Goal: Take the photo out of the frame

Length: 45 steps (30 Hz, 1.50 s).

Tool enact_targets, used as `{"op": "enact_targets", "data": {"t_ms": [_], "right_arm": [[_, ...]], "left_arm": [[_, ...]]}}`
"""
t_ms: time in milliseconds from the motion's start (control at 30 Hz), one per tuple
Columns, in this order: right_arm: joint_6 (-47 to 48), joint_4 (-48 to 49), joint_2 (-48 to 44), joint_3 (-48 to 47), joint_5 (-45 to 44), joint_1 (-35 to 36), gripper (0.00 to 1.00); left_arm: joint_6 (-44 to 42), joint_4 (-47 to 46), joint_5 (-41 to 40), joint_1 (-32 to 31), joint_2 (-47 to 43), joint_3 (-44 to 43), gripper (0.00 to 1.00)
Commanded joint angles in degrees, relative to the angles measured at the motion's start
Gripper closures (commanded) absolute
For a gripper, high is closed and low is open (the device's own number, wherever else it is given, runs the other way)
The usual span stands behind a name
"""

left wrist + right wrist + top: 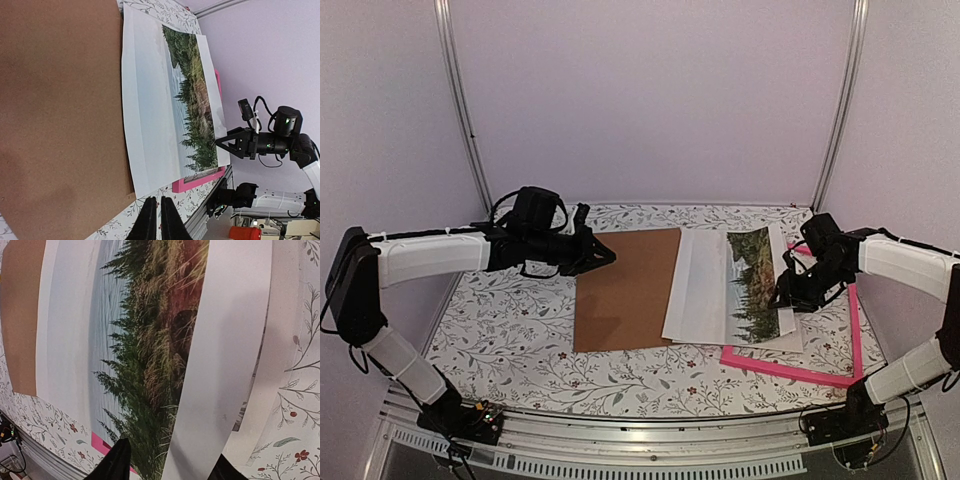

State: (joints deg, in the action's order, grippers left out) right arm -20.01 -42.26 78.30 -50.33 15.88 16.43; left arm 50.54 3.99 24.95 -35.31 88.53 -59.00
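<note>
The photo [715, 285] [160, 100] [150, 340], a landscape with a wide white border, lies mid-table with its right edge bent up, its right part over the pink frame [790, 367] [197, 180] [99, 442]. My right gripper [782, 297] [170, 452] is at the photo's right edge. It is open, its fingers wide apart on either side of the white border and dark trees. My left gripper [605, 255] [155, 199] hovers over the top left corner of the brown backing board [625, 290] [60, 110], shut with nothing in it.
The backing board lies left of the photo, and the photo's left edge overlaps it. A floral cloth [510, 330] covers the table. Metal posts [460, 100] and pale walls enclose the back and sides. A metal rail [650, 425] runs along the near edge.
</note>
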Motion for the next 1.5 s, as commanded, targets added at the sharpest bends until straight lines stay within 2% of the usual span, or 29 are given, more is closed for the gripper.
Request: {"op": "enact_targets", "data": {"t_ms": [0,433,633,733,833,1000,1067,1167,1267,1467], "right_arm": [[0.34,-1.61,0.19,-2.69,-3.54,-0.33,0.43],[-0.96,-2.70,-0.16,-4.96,-7.76,-0.27,0.02],[-1.38,-1.00,-0.84,-5.84,-7.17,-0.26,0.01],[-1.61,0.42,-1.11,-6.61,-7.46,-0.33,0.01],[-2.10,2.65,-1.84,-7.17,-7.55,-0.28,0.01],[-3.01,7.54,-3.64,-7.79,-7.71,-0.26,0.01],[-3.18,9.72,-4.30,-7.79,-8.33,-0.26,0.01],[-3.53,13.42,-5.74,-7.28,-9.75,-0.27,0.01],[-3.85,17.06,-7.38,-6.45,-11.39,-0.34,0.01],[-4.50,27.19,-11.76,-1.80,-15.18,-0.32,0.01]], "left_arm": [[-1.23,0.32,-0.49,-0.73,0.14,-1.11,0.92],[-1.83,0.24,-1.28,-0.73,-0.94,-0.94,0.92],[-2.92,0.89,-3.10,-0.86,-1.96,-0.98,0.91],[-4.73,2.34,-5.22,-0.98,-2.75,-1.64,0.86],[-6.65,3.80,-7.57,-0.99,-3.82,-2.23,0.78],[-10.05,5.41,-13.37,-0.99,-6.49,-2.18,0.59],[-11.56,6.34,-16.64,-0.99,-7.64,-2.02,0.46],[-13.39,7.51,-21.18,-0.91,-9.51,-1.61,0.19],[-15.09,7.69,-24.66,-0.77,-11.57,-0.61,0.03],[-17.57,7.82,-34.10,-0.47,-15.65,1.44,0.01]]}}
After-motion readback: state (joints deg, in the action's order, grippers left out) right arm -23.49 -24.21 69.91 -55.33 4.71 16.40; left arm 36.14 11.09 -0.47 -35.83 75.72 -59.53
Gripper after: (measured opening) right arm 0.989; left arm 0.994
